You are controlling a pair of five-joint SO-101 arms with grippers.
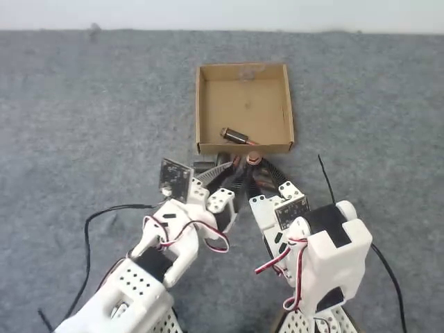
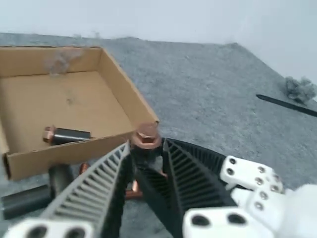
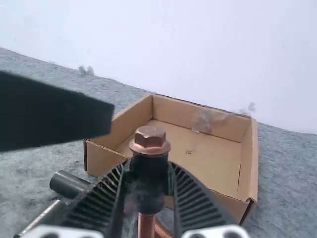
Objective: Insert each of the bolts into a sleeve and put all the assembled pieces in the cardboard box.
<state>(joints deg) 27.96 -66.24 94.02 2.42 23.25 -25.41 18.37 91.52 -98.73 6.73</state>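
My right gripper [image 3: 147,167] is shut on an upright black sleeve [image 3: 147,173] with a copper bolt [image 3: 149,139] seated in it. The bolt's thread sticks out below. This piece hangs just in front of the cardboard box [image 1: 205,104], near its front wall. My left gripper [image 2: 146,148] is open, and its ribbed fingers [image 2: 99,188] stand on either side of that same piece [image 2: 146,141] and of a right finger. One assembled piece [image 1: 236,135] lies inside the box near the front wall. The two grippers meet in the high view, left gripper [image 1: 231,173] beside right gripper [image 1: 255,170].
Loose black sleeves [image 2: 25,201] [image 2: 59,176] lie on the grey carpet in front of the box, beside my left gripper. One sleeve [image 1: 203,166] shows by the box's front corner. Black cables [image 1: 111,208] trail behind both arms.
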